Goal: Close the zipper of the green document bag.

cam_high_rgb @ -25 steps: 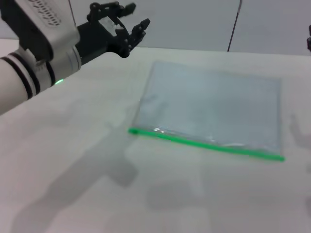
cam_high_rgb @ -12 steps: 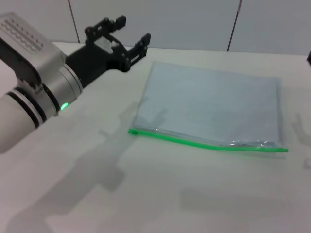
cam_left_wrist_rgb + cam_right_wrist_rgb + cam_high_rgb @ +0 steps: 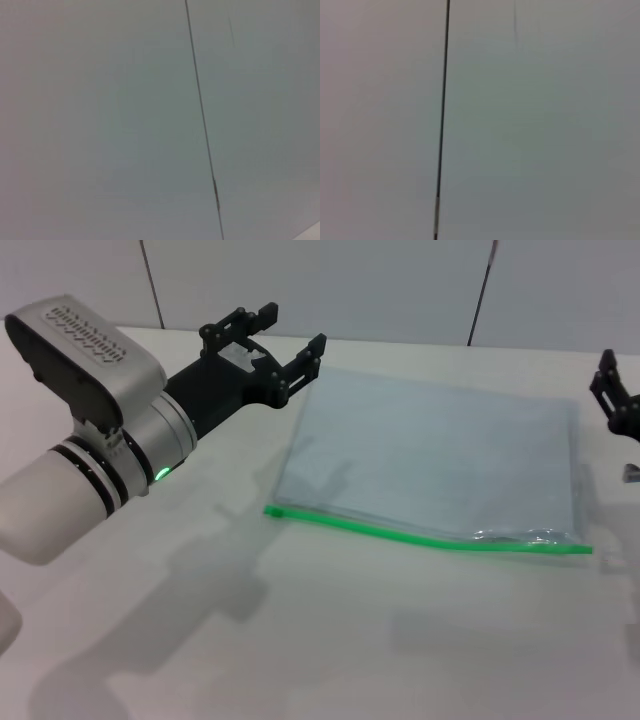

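The green document bag [image 3: 440, 455] lies flat on the white table [image 3: 300, 640] in the head view, a pale blue-grey translucent pouch. Its zipper [image 3: 430, 536] is the bright green strip along the near long edge; I cannot make out the slider. My left gripper [image 3: 285, 335] hovers open above the table just beyond the bag's far left corner, nothing between its fingers. At the right edge of the head view, beside the bag's far right corner, only part of my right gripper [image 3: 615, 400] shows. Both wrist views show only blank wall.
A pale wall [image 3: 400, 285] with dark vertical seams rises behind the table's far edge. My left arm's grey and white forearm [image 3: 90, 440] reaches over the table's left side.
My left arm has swung lower and to the right, bringing its open gripper closer to the bag's far left corner. The right gripper has come into view at the right edge.
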Robot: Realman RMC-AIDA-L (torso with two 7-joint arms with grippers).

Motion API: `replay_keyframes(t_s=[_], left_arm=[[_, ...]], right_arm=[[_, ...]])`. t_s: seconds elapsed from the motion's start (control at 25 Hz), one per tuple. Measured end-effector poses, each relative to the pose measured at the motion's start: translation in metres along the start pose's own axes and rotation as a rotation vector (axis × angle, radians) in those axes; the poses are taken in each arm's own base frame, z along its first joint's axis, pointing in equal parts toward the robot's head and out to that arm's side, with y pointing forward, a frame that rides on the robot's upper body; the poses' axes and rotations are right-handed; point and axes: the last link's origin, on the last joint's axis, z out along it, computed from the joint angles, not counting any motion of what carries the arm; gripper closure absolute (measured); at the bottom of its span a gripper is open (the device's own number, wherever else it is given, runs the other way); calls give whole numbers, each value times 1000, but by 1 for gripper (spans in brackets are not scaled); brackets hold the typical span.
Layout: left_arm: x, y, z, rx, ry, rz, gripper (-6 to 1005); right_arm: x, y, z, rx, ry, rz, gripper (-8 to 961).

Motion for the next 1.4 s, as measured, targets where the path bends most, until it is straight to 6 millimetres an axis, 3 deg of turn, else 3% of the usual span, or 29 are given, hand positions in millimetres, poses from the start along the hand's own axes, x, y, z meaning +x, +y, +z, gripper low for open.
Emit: replay_keyframes(t_s=[0.2,0.88,1.4], left_arm=[[-2,1,0,-3,-8,-1,325],[-2,-6,-1,16,-5,3,330],[-3,-41,-32,287,133,-136,334]], right_arm=[[-5,11,6,-46,-16,-31,76],[-8,9,10,-32,-28,-17,76],[-9,3,10,2,-38,-13,76]])
